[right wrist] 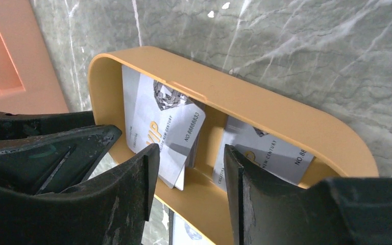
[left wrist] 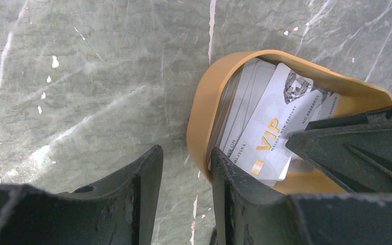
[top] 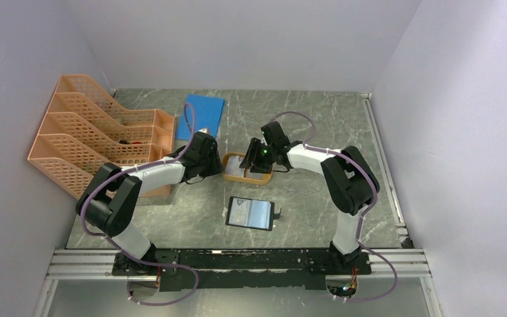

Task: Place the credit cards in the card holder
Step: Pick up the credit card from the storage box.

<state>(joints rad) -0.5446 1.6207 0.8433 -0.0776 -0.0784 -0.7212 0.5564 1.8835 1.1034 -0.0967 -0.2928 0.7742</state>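
- Right gripper (right wrist: 190, 153) of mine hung low over the orange dish (right wrist: 265, 107), its jaws partly open and holding nothing. The credit cards (right wrist: 158, 127) lay just below and ahead of its fingertips.
- All but one of the cards I could see were inside that dish. A silvery few leaned against one end wall, the top one printed VIP and tilted up. At least one more lay flatter toward the other end.
- My left gripper (left wrist: 186, 153) stood at the dish's end wall, jaws partly open with the wall between them. One finger was outside on the table (top: 317, 132) and the other was over the inside. I could not tell whether either pad touched the wall, and it had hold of nothing.
- The card holder (top: 251, 212) lay opened flat on the table, nearer my bases and apart from the dish, with its shiny pockets facing up. I could make out one card in it.
- By my judgement the step in hand was lifting the next card out, with one already delivered.
- The next move called for the right fingers to close on the raised edge of the tilted card alone, without catching its neighbours. The left would need to keep the dish from sliding.
- Farther out lay a blue sheet (top: 201, 113) and peach file racks (top: 99, 142).
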